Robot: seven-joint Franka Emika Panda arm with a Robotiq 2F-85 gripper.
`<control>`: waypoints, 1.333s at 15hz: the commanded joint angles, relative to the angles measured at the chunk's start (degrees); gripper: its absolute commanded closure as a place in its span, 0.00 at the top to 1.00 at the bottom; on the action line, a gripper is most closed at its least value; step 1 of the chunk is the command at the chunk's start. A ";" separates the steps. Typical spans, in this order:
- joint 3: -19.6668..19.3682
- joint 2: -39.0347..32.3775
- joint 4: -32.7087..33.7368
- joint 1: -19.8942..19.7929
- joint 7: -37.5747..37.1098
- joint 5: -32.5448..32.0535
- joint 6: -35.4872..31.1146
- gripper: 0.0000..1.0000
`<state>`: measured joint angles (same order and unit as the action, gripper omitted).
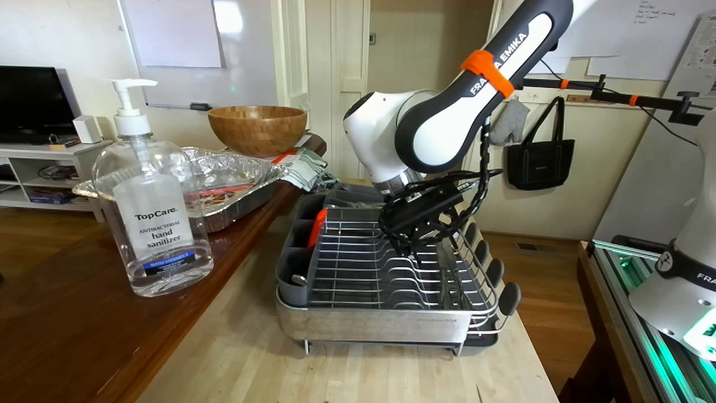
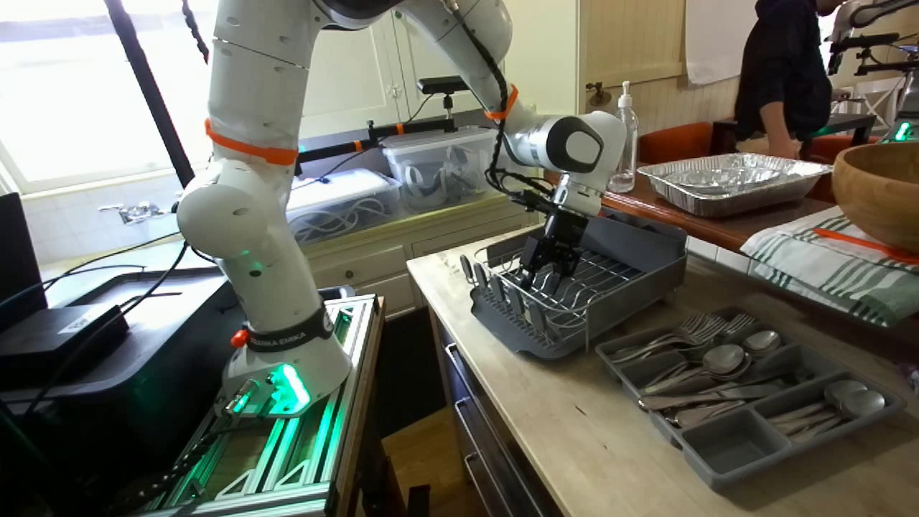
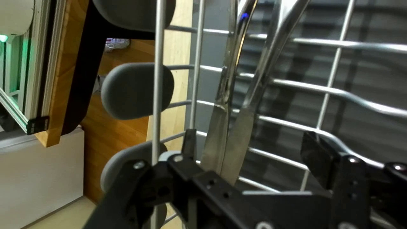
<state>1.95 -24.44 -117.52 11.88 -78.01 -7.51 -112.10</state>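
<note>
The knives (image 3: 242,130) run off the wrist view at 1 o'clock; the gripper (image 3: 251,146) hides their lower ends at 6. In an exterior view, the bowl (image 2: 877,194) runs off at 3.

can see sanitizer bottle (image 1: 159,224) beside foil tray (image 1: 218,162) on brown counter (image 1: 67,324), plus wooden bowl (image 1: 257,134), striped towel (image 2: 840,266). also spot black tote (image 1: 541,165) hung on wall (image 1: 601,168) and see-through storage bins (image 2: 468,188).

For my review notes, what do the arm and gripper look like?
The arm is rounded, white and black, with FRANKA EMIKA lettering, orange straps and black cables; its base glows green. The gripper is black and angular, with silvery screws.
</note>
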 commanded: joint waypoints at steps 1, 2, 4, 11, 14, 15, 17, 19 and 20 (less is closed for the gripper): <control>-0.07 -0.82 -2.09 0.66 -0.31 0.03 -2.60 0.78; -0.07 -0.77 -2.23 0.68 -0.34 0.13 -2.65 0.69; -0.07 -0.66 -2.61 0.63 -0.33 0.26 -2.72 0.60; -1.05 0.57 -4.72 0.37 -0.94 -0.28 -2.78 0.17; -1.36 0.13 -4.76 0.64 -1.03 -0.90 -2.65 0.27; -1.40 0.04 -4.76 0.80 -1.09 -1.29 -2.80 0.32; -1.29 -0.24 -4.57 0.87 -0.94 -1.49 -2.53 0.55; -1.20 -0.57 -4.41 1.00 -0.82 -1.79 -2.62 0.68; -1.14 -0.84 -4.37 1.08 -0.74 -1.87 -3.17 0.24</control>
<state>0.94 -24.97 -120.96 12.16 -78.20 -8.39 -114.47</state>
